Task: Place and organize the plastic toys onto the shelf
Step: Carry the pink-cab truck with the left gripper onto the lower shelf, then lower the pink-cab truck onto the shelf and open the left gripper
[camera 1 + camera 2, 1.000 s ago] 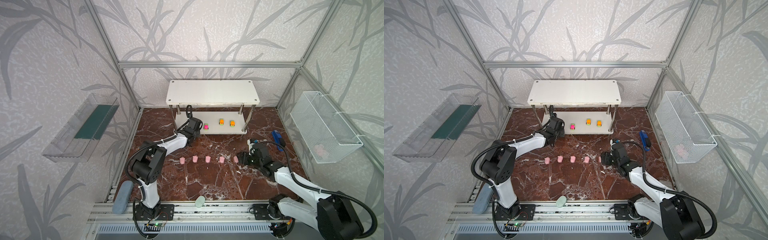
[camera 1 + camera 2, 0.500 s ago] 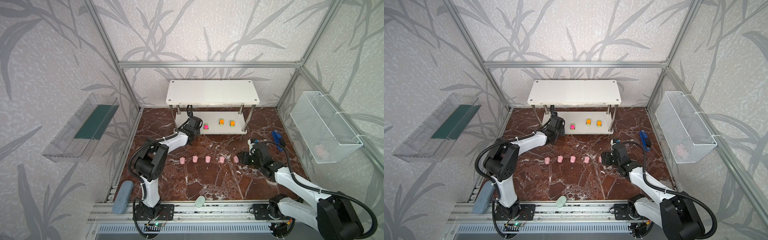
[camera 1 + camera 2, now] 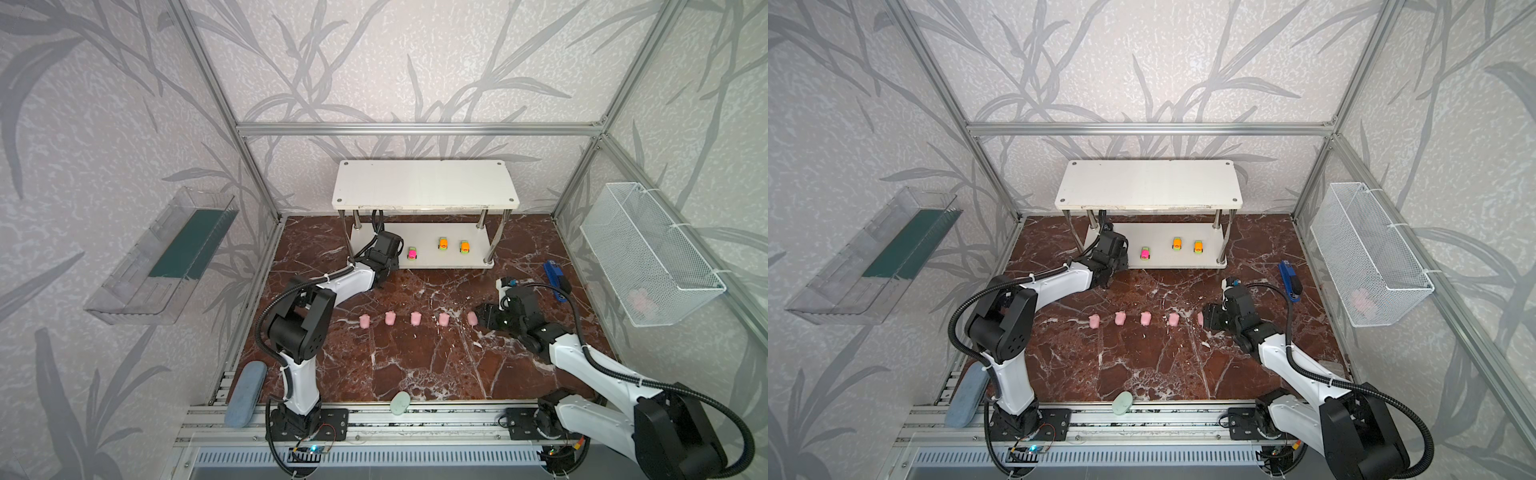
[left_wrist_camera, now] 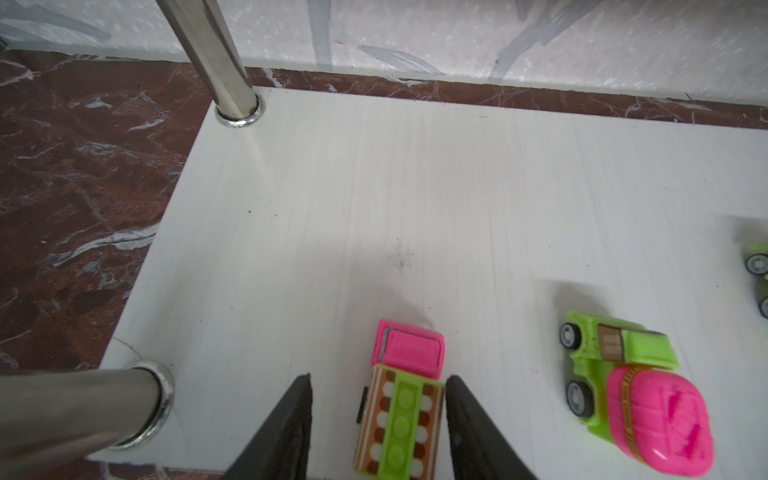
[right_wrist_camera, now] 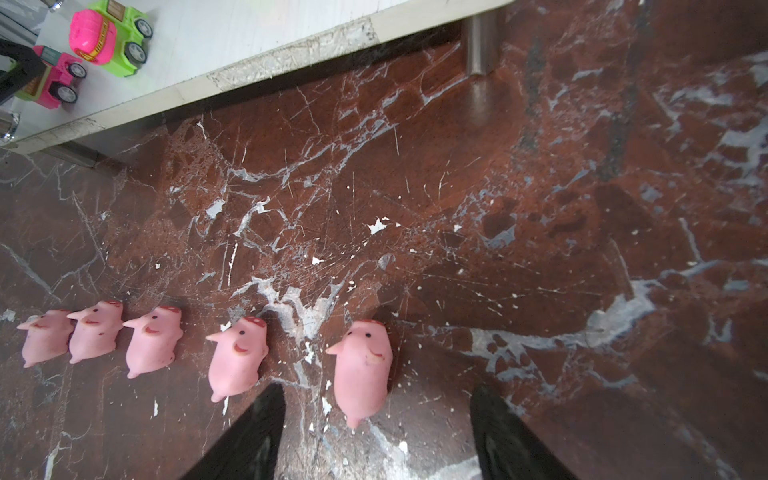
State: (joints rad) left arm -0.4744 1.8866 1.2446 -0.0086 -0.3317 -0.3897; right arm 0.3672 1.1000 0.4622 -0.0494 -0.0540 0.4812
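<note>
Your left gripper (image 4: 379, 377) is released. It sits at the left end of the lower board of the shelf (image 3: 424, 183), just above centre in both top views. In the left wrist view its jaws straddle the pink truck (image 4: 401, 399). One finger (image 4: 461, 415) lies against the truck's side, or seems to at this close range. The other finger stands clear, with white board showing between it and the truck. The truck rests on the board and is not gripped. In both top views it is hidden under the gripper.

Just beside it stands the pink-and-green car (image 4: 623, 390), on its wheels. Two orange cars (image 3: 443, 244) stand further right on the same board, near each other.

Your right gripper (image 5: 376, 395) is spread wide. It is low over the marble floor (image 3: 415, 365), right of centre in both top views. The nearest pig (image 5: 363, 365) sits with its rear end between the fingers, and neither finger touches it.

The other four pigs (image 3: 415, 318) continue the row leftward across the middle of the floor. They are evenly spaced and well apart from the shelf.
</note>
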